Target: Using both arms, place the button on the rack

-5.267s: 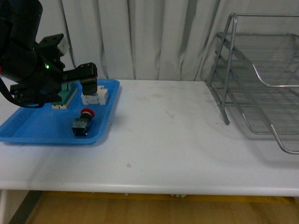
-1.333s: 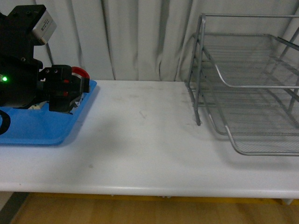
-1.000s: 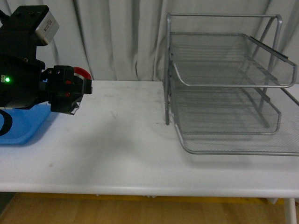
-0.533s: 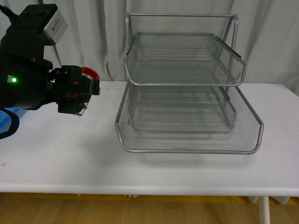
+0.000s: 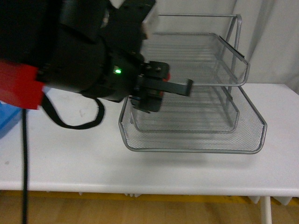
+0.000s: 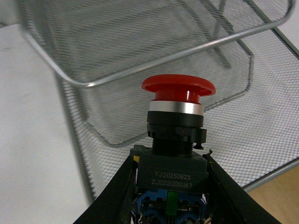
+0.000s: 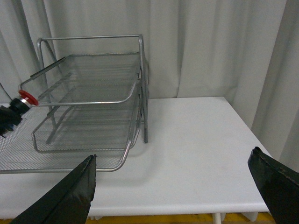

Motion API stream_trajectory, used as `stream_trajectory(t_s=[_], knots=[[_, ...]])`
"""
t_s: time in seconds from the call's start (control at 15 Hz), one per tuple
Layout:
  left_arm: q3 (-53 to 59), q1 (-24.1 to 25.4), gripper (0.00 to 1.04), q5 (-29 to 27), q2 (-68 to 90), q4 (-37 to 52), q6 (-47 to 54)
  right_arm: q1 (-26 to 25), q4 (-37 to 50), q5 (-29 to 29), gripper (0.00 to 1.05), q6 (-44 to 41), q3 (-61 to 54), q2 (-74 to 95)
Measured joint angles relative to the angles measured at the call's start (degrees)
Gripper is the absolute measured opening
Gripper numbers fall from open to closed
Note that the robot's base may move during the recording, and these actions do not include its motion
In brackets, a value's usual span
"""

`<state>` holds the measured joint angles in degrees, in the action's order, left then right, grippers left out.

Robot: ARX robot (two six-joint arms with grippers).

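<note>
Left wrist view: left claw (image 6: 170, 196) grips the button (image 6: 177, 107) before the rack (image 6: 177, 53) (3 mesh tiers); right claw (image 7: 172, 158) gapes.

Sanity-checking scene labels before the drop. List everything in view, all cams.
button: 1, red mushroom cap on a dark body, held in the left claw, at the rack's open front
rack: 1, silver wire mesh, three tiers, standing on the table
table: 1, white, under the rack
blue tray: 1, blue, only a sliver at the far left edge of the front view
curtain: 1, grey-white, behind the table
cable: 1, black, hanging in a loop below the left arm
left arm: 1, black with a red part and a green light, fills the left of the front view
left claw: 1, black, shut on the button's body
right claw: 1, black, open, holding nothing, facing the rack
</note>
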<state>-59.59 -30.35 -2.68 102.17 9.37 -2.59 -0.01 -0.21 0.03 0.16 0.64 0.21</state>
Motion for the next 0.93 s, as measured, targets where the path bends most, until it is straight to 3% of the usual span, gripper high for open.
stream_trajectory(t_s=[0.33,0.93], knots=[[-12.5,-6.8,0.36,-2.5,10.8,-6.8,1.1,0.0,0.0,0.0,0.98,0.0,0.0,0.0],[-36.9,-5.7,0.36,-3.7,26.3,-24.5,0.0,0.0,0.0,0.0,0.98,0.0,0.0,0.0]])
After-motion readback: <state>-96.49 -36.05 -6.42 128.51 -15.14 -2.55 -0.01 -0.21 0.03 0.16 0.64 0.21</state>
